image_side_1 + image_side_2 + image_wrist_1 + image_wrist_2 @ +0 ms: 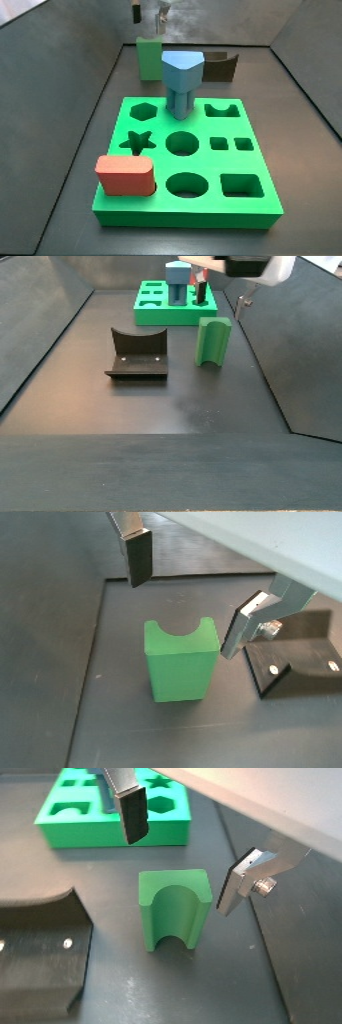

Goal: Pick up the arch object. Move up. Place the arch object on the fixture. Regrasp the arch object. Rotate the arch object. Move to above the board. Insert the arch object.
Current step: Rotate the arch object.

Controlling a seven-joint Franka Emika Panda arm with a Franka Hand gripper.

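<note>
Green arch object under open gripper

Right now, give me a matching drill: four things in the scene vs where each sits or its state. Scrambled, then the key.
Things:
1. arch object
2. blue-grey pentagonal peg
3. red rounded block
4. gripper

States:
A. upright in the board
B. open, above the arch object
C. upright on the floor, beside the fixture
D. on a board corner

Pairs: 1-C, 2-A, 3-D, 4-B
</note>
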